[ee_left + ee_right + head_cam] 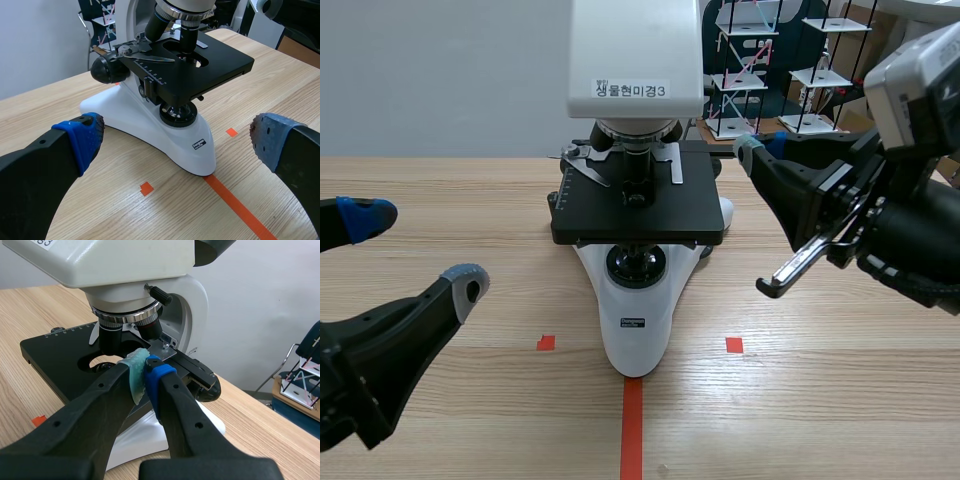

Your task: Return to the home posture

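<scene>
Black left gripper (417, 250) hung low over the near-left of the table (840, 400), fingers spread wide, dotted pads holding nothing, microscope (635, 330) ahead of it. Right gripper (143, 374) was raised close to the right rear of the stage (640, 205), green and blue pads pressed together with nothing between. Microscope stood mid-table on pale wood grain: smooth white base, flat matte-black stage, thin metal slide clip (585, 165).
</scene>
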Available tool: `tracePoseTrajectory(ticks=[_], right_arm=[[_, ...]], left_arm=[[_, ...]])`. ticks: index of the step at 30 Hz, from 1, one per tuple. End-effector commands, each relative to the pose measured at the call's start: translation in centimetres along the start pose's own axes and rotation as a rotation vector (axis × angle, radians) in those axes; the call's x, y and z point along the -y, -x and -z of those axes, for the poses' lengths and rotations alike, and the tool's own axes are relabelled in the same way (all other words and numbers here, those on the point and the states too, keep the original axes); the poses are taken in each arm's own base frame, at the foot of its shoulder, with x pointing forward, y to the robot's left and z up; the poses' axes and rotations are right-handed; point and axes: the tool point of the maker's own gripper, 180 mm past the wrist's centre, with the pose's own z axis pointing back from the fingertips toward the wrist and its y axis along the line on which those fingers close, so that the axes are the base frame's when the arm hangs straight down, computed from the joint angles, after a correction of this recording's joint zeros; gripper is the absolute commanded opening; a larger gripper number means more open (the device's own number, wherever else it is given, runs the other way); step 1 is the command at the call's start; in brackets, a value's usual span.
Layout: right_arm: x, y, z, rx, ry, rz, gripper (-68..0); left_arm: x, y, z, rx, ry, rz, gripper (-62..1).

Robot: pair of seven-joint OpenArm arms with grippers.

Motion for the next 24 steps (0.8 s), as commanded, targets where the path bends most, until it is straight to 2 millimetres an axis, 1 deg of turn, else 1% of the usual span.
tracePoseTrajectory(ticks=[1,24], right_arm=[[0.15,-1.25,0.25,0.046,0.001,-0.004,-65.8],[0.14,-1.23,0.24,0.045,0.001,-0.004,-65.0]], left_arm=[[0.05,-0.67,0.06,0.027,-0.003,-0.002,0.6],[0.05,-0.67,0.06,0.027,-0.003,-0.002,0.6]])
